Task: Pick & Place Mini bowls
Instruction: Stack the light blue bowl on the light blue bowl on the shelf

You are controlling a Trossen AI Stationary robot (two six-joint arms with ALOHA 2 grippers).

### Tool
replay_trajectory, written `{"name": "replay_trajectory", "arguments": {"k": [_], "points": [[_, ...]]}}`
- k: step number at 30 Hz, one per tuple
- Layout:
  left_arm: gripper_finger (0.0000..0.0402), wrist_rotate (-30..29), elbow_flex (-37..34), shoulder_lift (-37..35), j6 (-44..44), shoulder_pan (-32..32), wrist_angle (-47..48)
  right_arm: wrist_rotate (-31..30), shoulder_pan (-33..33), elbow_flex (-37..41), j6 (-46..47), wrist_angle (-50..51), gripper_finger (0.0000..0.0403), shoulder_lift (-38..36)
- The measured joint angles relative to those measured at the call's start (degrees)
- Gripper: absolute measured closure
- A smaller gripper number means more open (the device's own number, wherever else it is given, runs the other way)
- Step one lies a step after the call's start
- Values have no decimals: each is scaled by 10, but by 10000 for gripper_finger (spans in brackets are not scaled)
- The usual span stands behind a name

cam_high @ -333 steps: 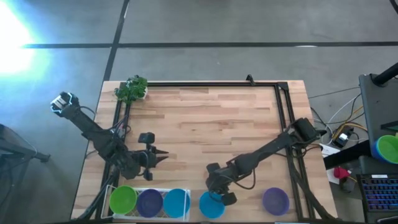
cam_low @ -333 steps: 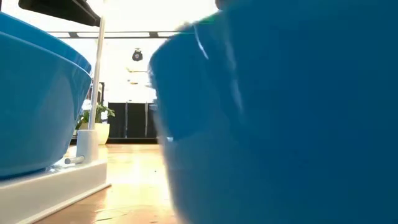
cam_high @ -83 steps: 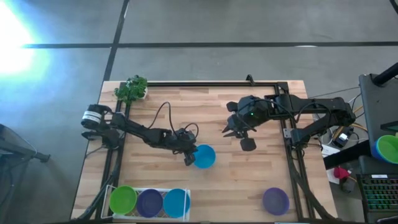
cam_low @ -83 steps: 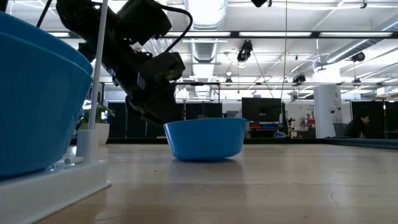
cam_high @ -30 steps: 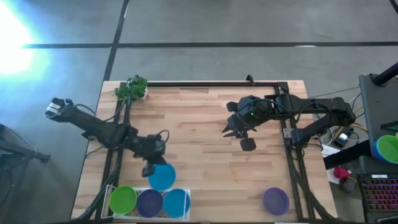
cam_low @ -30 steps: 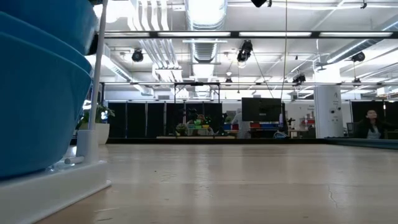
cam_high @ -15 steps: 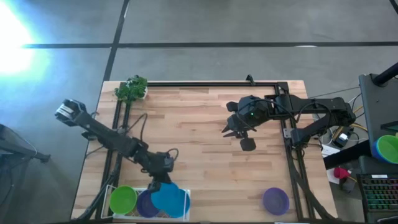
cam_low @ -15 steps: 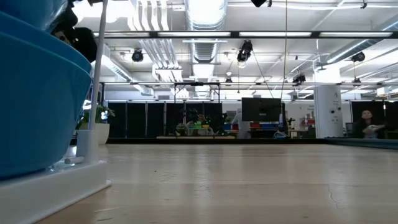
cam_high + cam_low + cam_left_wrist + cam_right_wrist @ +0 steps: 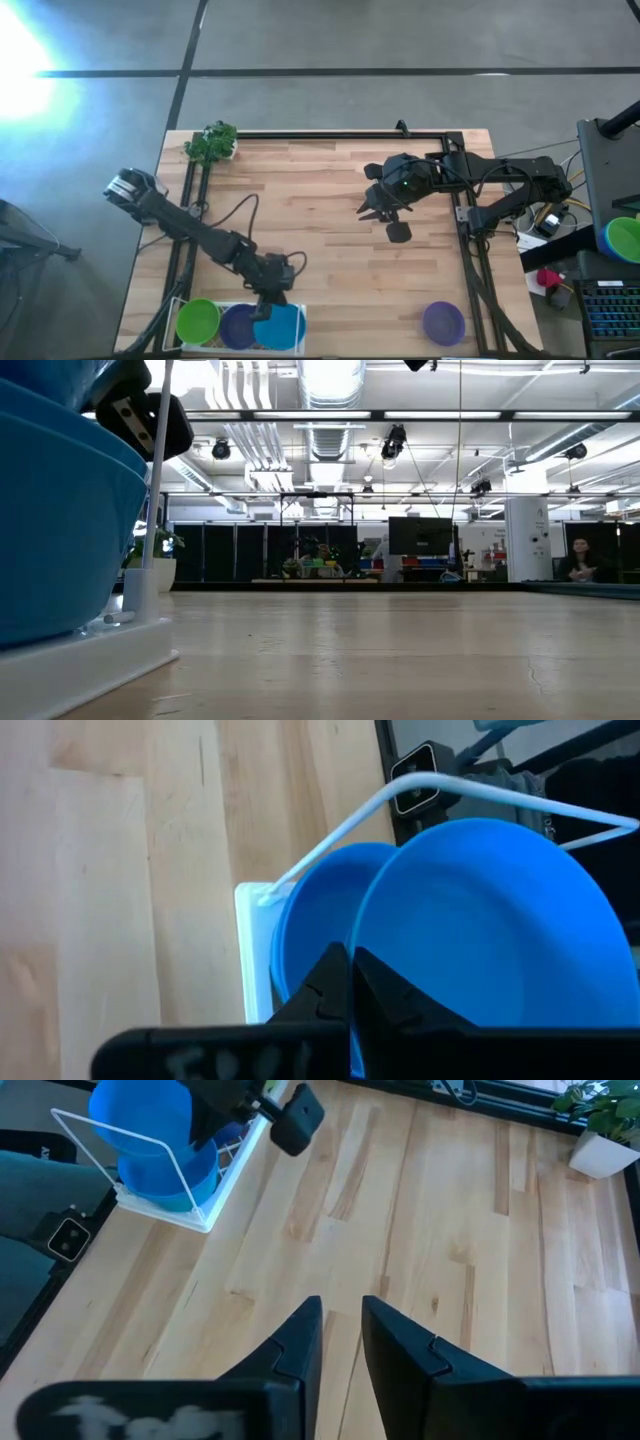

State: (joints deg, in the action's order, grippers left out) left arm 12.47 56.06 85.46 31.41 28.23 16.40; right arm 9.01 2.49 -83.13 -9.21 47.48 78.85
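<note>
- The left gripper (image 9: 273, 305) sits low and left of centre in the high view, at the right end of the white tray (image 9: 214, 304) by the table's bottom edge; its fingers are pinched together on the rim of a blue bowl (image 9: 490, 940) held over the tray.
- In the left wrist view that held bowl overlaps a second blue bowl (image 9: 315, 925) already in the tray, whose white wire rail (image 9: 345, 820) arcs above them.
- In the high view the tray also holds a green bowl (image 9: 197, 321) and a purple bowl (image 9: 238, 325); the two blue bowls merge into one blue shape there.
- Another purple bowl (image 9: 443, 323) stands alone at the lower right, near the table's bottom edge and well apart from both arms.
- The right gripper (image 9: 371, 207) hangs over the upper right of the table (image 9: 330, 250), fingers a little apart and holding nothing.
- Bare wood lies open across the centre, between the two arms.
- A leafy toy plant (image 9: 211, 143) stands at the upper left corner.
- In the low view a blue bowl wall (image 9: 60, 530) fills the left edge, cut off by the frame; the table beyond it is flat and open, and a person (image 9: 577, 563) shows far off at the right.
</note>
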Motion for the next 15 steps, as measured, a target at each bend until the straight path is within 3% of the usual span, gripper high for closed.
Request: {"name": "replay_trajectory", "arguments": {"k": [15], "points": [[402,-16,14,26,-90,0,-1,0,0,0,0,0,323,0]]}}
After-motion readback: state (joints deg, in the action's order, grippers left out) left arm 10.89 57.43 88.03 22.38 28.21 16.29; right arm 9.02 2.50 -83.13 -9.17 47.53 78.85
